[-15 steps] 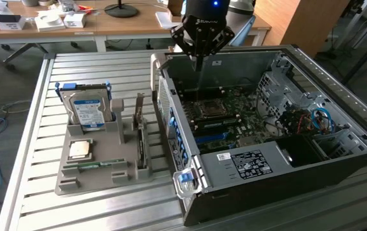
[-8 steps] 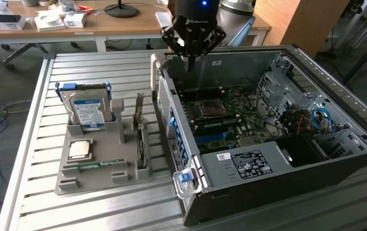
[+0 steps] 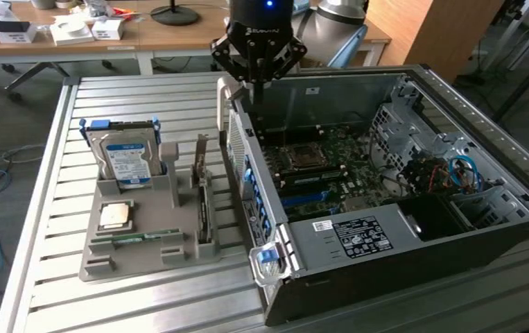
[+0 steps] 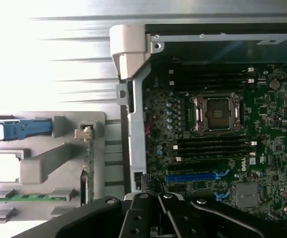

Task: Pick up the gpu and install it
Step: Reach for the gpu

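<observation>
The gpu [image 3: 202,201] stands on edge in a slot of the grey holder tray [image 3: 153,258], its silver bracket up at the far end; in the wrist view the gpu [image 4: 87,166] is a thin dark strip beside the case wall. My black gripper [image 3: 258,104] hangs shut over the open computer case's [image 3: 357,270] far corner on the exterior view's left, just past the tray, with nothing between its fingers. It is apart from the card. The gripper [image 4: 158,201] shows over the motherboard [image 4: 218,148] near a blue slot [image 4: 193,176].
The tray also holds a silver hard drive [image 3: 125,158] with a blue-white label, a processor chip [image 3: 116,216] and a green memory stick [image 3: 139,237]. The case lies open on a slatted metal table [image 3: 51,208]. Desks with boxes stand behind.
</observation>
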### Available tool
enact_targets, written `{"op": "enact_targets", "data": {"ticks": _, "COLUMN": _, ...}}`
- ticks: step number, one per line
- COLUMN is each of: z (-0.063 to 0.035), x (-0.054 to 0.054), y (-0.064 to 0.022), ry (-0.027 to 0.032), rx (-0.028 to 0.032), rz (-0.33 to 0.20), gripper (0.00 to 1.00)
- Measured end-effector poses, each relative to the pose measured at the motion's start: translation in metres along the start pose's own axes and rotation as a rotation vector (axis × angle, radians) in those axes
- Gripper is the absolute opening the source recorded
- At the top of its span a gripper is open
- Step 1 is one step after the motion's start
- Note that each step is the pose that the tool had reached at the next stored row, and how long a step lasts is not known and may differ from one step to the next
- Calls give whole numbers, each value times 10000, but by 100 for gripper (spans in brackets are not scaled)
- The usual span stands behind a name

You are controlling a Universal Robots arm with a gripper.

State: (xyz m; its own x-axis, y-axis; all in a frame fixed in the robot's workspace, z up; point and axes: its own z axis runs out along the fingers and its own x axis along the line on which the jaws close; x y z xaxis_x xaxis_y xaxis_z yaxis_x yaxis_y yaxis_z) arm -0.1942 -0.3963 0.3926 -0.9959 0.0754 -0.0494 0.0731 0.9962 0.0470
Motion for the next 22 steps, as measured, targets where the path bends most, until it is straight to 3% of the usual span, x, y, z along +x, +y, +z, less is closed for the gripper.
{"op": "enact_targets", "data": {"ticks": 16, "z": -19, "x": 593, "y": -2, "ry": -241, "rx": -18, "rz": -11, "gripper": 11}}
{"op": "enact_targets", "data": {"ticks": 22, "z": -24, "x": 761, "y": -2, "ry": -284, "rx": -22, "rz": -13, "gripper": 11}}
